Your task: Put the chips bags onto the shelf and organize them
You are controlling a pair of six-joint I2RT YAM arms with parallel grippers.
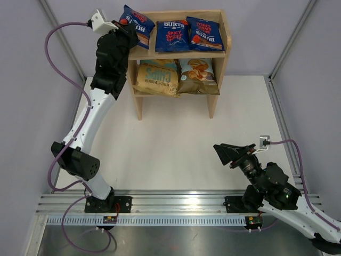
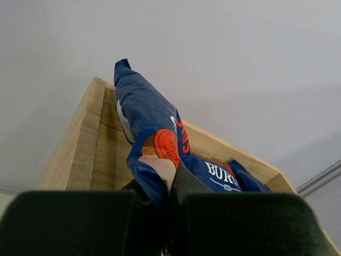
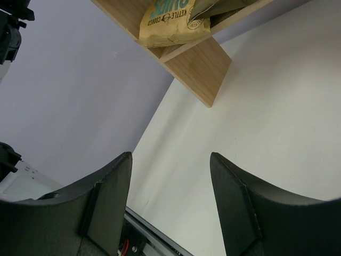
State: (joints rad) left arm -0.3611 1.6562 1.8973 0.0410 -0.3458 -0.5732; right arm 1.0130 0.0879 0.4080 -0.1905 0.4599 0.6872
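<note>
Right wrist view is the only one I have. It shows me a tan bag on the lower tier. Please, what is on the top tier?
Observer: Three Burts bags: left bag, middle bag, right bag.
Operator: Is the left claw free?
Observer: No. The left claw is shut on the left bag's lower edge, and that bag is tilted.
Operator: Does any bag lie on the table?
Observer: None on the table. The tan bag and a cassava bag share the lower tier, side by side.
</note>
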